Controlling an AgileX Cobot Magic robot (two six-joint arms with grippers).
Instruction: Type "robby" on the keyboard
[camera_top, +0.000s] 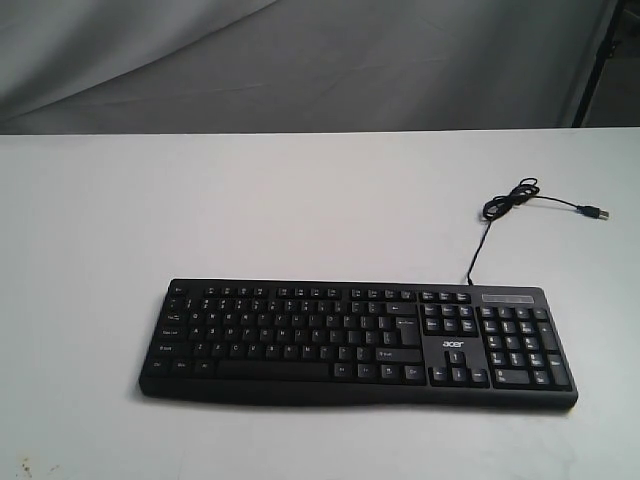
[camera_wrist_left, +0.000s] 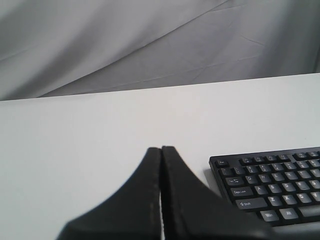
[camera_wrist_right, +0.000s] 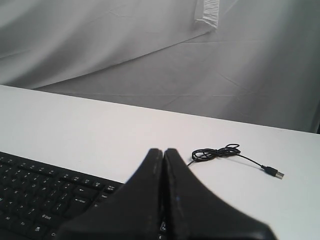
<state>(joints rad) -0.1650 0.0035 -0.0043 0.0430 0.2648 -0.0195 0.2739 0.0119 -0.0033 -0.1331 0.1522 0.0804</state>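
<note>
A wide black keyboard (camera_top: 360, 340) with white legends and an "acer" logo lies flat near the front of the white table (camera_top: 250, 200). Its thin black cable (camera_top: 510, 203) runs back to a loose coil ending in a USB plug. Neither arm shows in the exterior view. In the left wrist view my left gripper (camera_wrist_left: 161, 149) is shut and empty, with the keyboard's Esc-side end (camera_wrist_left: 270, 185) just beside it. In the right wrist view my right gripper (camera_wrist_right: 163, 150) is shut and empty, above the keyboard's key rows (camera_wrist_right: 45, 195), with the coiled cable (camera_wrist_right: 217, 152) beyond it.
A grey cloth backdrop (camera_top: 300, 60) hangs behind the table's far edge. A dark stand leg (camera_top: 597, 60) shows at the back right. Bare white tabletop surrounds the keyboard on all sides.
</note>
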